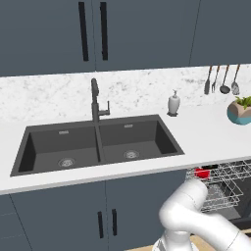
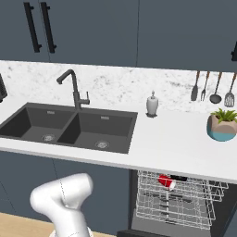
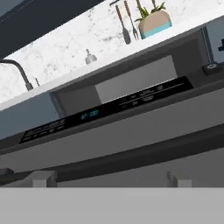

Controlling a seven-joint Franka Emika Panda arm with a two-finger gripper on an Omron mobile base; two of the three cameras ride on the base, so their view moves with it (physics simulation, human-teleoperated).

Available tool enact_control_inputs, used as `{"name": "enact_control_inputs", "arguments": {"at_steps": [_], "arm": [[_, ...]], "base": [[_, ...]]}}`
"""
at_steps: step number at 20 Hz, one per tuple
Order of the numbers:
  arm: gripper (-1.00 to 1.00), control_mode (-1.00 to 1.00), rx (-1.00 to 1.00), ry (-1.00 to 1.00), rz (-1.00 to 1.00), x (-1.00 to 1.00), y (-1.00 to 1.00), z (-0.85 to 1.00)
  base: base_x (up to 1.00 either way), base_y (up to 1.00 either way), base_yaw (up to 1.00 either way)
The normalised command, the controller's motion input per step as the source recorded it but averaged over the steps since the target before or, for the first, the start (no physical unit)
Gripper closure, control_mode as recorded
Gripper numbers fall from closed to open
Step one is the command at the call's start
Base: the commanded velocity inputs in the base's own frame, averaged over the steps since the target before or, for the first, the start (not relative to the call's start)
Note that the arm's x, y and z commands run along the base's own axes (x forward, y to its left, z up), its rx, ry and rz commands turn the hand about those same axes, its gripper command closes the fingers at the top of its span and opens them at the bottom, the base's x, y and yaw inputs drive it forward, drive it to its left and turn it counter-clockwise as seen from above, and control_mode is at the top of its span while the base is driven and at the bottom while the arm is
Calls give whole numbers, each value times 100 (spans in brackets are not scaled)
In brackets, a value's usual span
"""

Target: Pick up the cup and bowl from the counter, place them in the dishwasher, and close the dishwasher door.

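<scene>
A: Item one, the surface (image 2: 176,143). What was left on it?
B: White marbled top, dark double sink (image 1: 98,142) set in. It carried the soap dispenser (image 2: 152,103) and the teal plant pot (image 2: 223,125). No cup or bowl stood on it in either base view.

A: Item two, the dishwasher (image 2: 178,203).
B: Open under the surface, wire rack (image 2: 185,196) drawn out. The door (image 3: 131,131) lay close before the hand camera with its control strip in sight and was not yet shut; the tilted view left its exact angle unclear.

A: Item three, the cup (image 2: 166,182).
B: Red, lying tipped on the upper rack. Placed, by my reading.

A: Item four, the bowl.
B: Could not be made out among the racks; presumably inside, unconfirmed.

A: Item five, the jaws.
B: Spread fully wide, nothing between them, low by the door.

A: Remaining?
B: Closing the door, as far as I could judge.
</scene>
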Motion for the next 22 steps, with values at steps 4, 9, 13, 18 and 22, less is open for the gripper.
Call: {"name": "enact_control_inputs", "arguments": {"at_steps": [4,9,13,18,22], "arm": [[-100,-100,12,-5,0,29,27,-88],[-100,-100,10,-1,-2,55,38,-94],[-100,-100,9,0,-4,64,28,-100],[-100,-100,3,-13,-7,66,2,-78],[-100,-100,0,-46,-9,62,0,-17]], "base": [[0,0,0],[0,0,0],[0,0,0],[0,0,0],[0,0,0]]}}
